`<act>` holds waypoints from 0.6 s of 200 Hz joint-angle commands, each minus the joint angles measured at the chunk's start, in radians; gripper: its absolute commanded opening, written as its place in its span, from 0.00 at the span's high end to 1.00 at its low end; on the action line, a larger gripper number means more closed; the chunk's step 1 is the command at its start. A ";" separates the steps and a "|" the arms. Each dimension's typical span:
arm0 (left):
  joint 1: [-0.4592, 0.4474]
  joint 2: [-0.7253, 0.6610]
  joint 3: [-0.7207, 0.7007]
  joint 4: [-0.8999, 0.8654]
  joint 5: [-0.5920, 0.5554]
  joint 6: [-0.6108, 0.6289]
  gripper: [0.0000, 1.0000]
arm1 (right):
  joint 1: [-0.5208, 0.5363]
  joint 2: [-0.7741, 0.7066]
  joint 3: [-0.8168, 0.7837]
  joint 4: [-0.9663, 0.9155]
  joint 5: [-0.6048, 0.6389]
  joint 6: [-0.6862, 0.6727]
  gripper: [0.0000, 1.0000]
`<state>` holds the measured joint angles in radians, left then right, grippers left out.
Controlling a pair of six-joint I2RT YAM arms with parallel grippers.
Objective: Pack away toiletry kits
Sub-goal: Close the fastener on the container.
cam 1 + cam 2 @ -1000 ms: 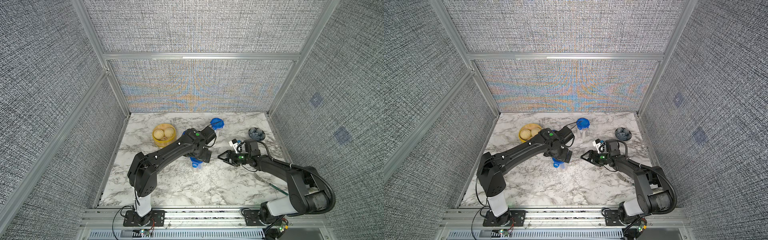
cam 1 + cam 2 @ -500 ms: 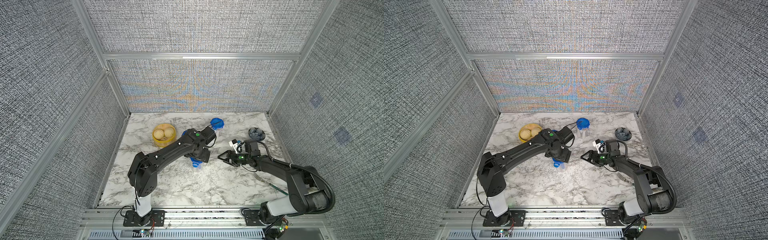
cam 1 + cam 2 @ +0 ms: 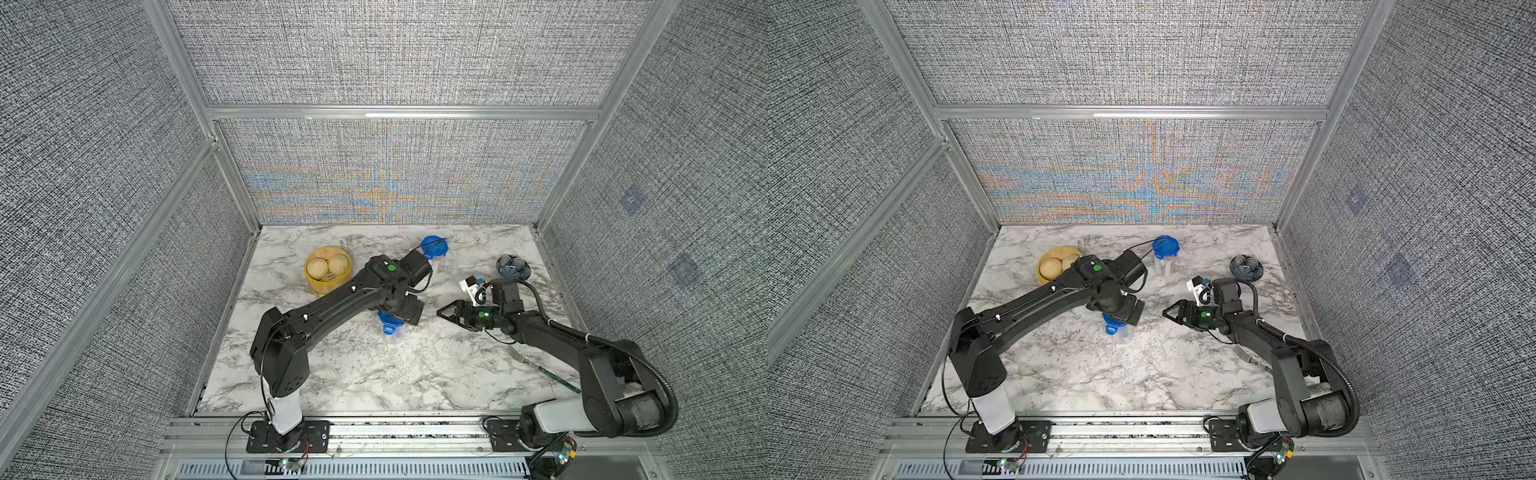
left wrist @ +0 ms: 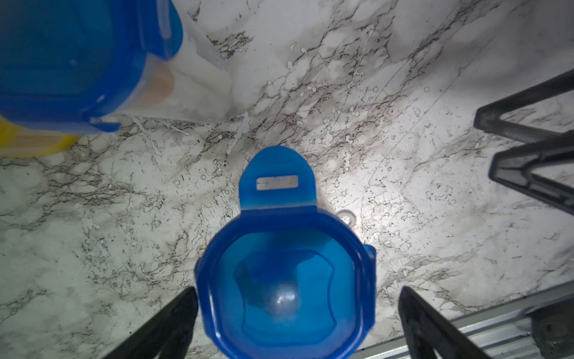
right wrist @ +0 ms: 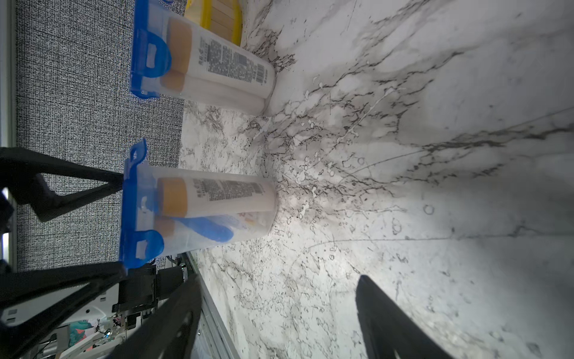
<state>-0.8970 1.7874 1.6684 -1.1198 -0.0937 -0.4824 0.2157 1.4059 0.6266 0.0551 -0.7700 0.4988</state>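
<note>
At the far left of the worktop (image 3: 415, 374) sits the yellow steamer (image 3: 328, 270), no part of this job. Just beside it stands a lidded tub (image 5: 217, 80), hidden under the left arm in both top views. The right wrist view shows white bottles (image 5: 230, 62) with orange caps inside it and its facing tab folded down. Next comes the left hand (image 4: 298, 290), spread wide above the near tub (image 3: 390, 330), one finger on either side of the blue lid (image 4: 285, 270). There is a clear gap on one side, so it grips nothing. That tub holds bottles of the same kind and a blue toothbrush (image 5: 208, 230). Its lid is on, but one tab (image 4: 276, 180) sticks out flat, not yet pressed down. Further back stands the back tub (image 3: 434, 248), lid on; whether its tabs are clipped I cannot tell. To its right the right hand (image 3: 444, 312) hangs low over the worktop, fingers parted and empty, pointing toward the near tub. Beyond it lie a dark bowl (image 3: 513, 268) and a fork (image 3: 536, 365), neither a kit item. No loose toiletries show anywhere, so the filling looks finished. What seems left is snapping down the last tabs.
</note>
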 commanded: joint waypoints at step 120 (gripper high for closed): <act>0.206 -0.503 -0.658 0.759 0.085 0.105 0.10 | 0.304 -0.225 0.210 -0.242 0.264 -0.586 0.01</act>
<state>-0.6998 1.3285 1.0950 -0.6308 -0.1040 -0.4210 0.4744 1.1488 0.7864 -0.1043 -0.5140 0.1261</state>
